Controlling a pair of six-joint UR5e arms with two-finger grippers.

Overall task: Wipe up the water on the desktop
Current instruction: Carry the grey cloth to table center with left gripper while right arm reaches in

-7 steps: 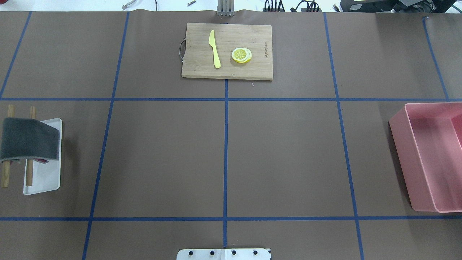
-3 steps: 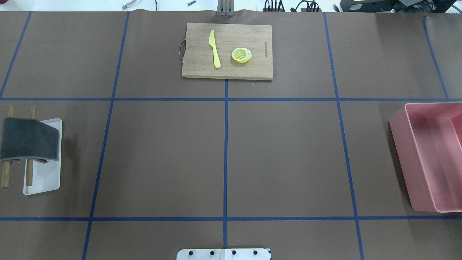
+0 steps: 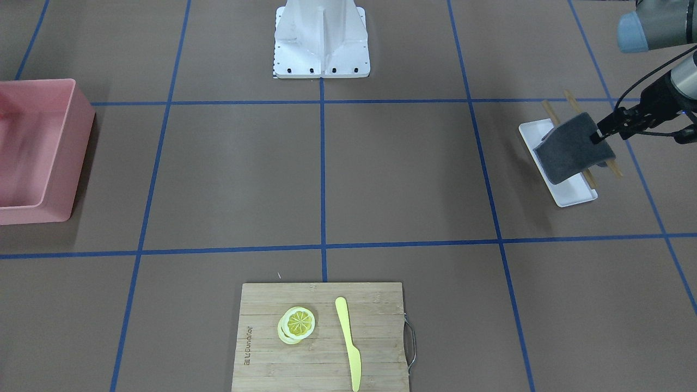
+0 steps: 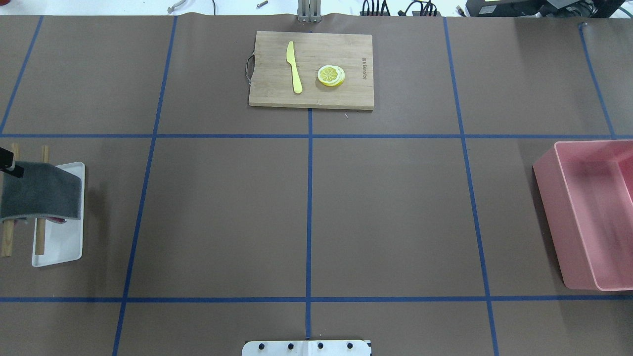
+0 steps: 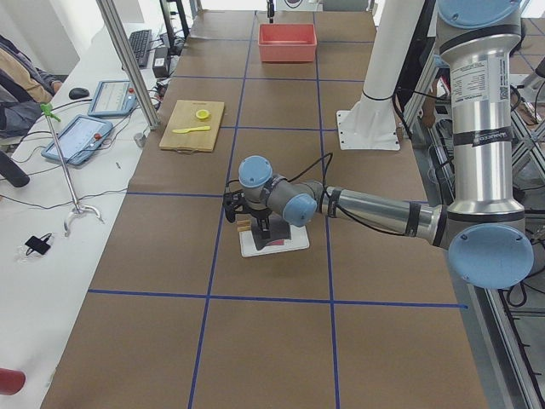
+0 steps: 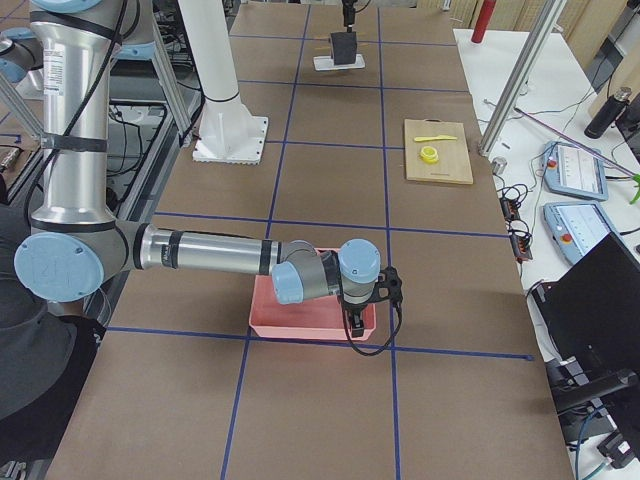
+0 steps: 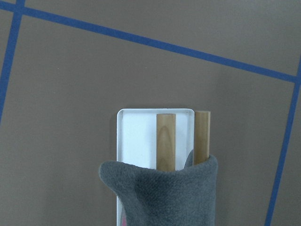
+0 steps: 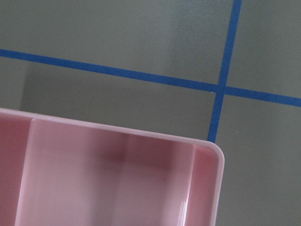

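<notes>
Left jaws meet the edge of the grey cloth (image 3: 569, 148), spread or pinching I cannot tell; sticks (image 7: 165, 140) prop it over a white tray (image 7: 136, 141), likely for easy grasping. The counter (image 4: 222, 212) shows no visible water. Right jaws, equally unclear, hang above the pink bin (image 4: 548, 207).

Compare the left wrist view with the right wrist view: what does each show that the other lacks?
Only the left wrist view shows the grey fleecy cloth draped over two wooden sticks that lie above a white rectangular tray. Only the right wrist view shows a corner of the pink plastic bin. Both show the matte brown desktop crossed by blue tape lines.
</notes>
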